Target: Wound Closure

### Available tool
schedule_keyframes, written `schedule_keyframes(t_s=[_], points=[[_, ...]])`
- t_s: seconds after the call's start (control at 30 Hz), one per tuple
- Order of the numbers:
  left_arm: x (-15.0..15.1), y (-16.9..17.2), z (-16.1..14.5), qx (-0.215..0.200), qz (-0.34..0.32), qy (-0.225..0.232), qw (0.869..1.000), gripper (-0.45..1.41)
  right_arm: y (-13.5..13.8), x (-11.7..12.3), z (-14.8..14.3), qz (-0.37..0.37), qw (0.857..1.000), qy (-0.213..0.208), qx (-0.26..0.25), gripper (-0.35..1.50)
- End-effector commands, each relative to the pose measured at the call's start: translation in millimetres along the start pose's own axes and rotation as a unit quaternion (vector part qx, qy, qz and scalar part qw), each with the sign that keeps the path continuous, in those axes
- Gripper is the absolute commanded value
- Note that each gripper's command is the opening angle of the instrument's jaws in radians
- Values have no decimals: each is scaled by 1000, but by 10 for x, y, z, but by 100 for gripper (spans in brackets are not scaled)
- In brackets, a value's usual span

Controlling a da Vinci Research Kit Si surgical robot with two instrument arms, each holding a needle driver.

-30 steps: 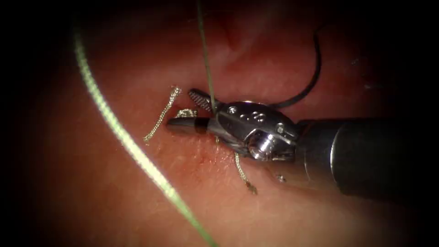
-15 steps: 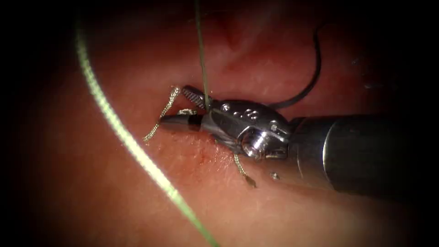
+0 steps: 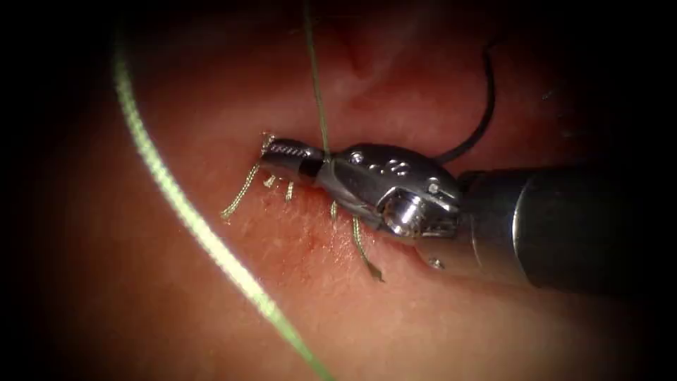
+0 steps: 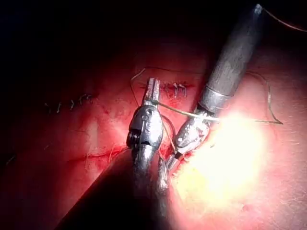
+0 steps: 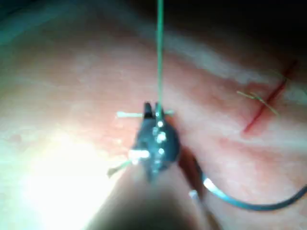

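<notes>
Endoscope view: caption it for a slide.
Right tool shut on taut thread over tissue; needle lies free behind.

Scraps of cut thread lie about. In the endoscope view one long pale cut end (image 3: 243, 192) runs slantwise toward the lower left, with two short stubs (image 3: 281, 187) just beside it. Further right another cut end (image 3: 365, 250) trails downward to a frayed tip. Between them sits a smear of red fluid (image 3: 310, 243). The left wrist view takes in a row of finished stitches (image 4: 175, 88) and, well apart from it, an older row (image 4: 67, 103). The right wrist view shows a short red line (image 5: 264, 109) crossed by pale thread ends (image 5: 259, 98)
</notes>
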Motion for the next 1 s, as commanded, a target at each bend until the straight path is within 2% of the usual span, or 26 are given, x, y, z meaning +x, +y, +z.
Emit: schedule_keyframes(t_s=[0.03,0.13,0.17,0.2,0.23,0.27,0.3,0.57,0.63,0.73,0.8,1.0], points=[[-4,-4,5,-1,1,1,1000,-45,-3,0,7,-5,1000,0,2,-35],[-4,-6,2,-3,1,3,1000,-45,-4,4,5,-22,1000,6,4,-35],[-5,-8,1,-3,0,3,1000,-45,-5,4,5,-24,1000,17,11,-6],[-5,-8,1,-3,0,3,1000,-45,-5,4,5,-24,1000,17,11,-6],[-7,-9,0,-5,1,5,1000,-45,-6,4,5,-25,999,25,-1,94],[-7,-10,-1,-5,1,4,1000,-45,-5,5,6,-25,999,27,-13,141],[-8,-10,-1,-5,1,4,1000,-45,-4,5,7,-24,999,27,-29,148],[-10,-14,-14,-2,0,-1,1000,-45,-7,1,-4,-26,999,33,-23,148],[-13,-17,-22,1,0,-6,1000,-45,-10,-3,-13,-28,999,33,-17,148],[-21,-25,-48,11,-1,-20,1000,-45,-15,-14,-47,-32,999,32,-5,148],[-25,-28,-55,15,-1,-22,1000,-45,-15,-18,-62,-33,999,32,-8,148],[-27,-24,-48,21,1,-27,999,-45,-10,-16,-57,-31,999,31,-15,148]])
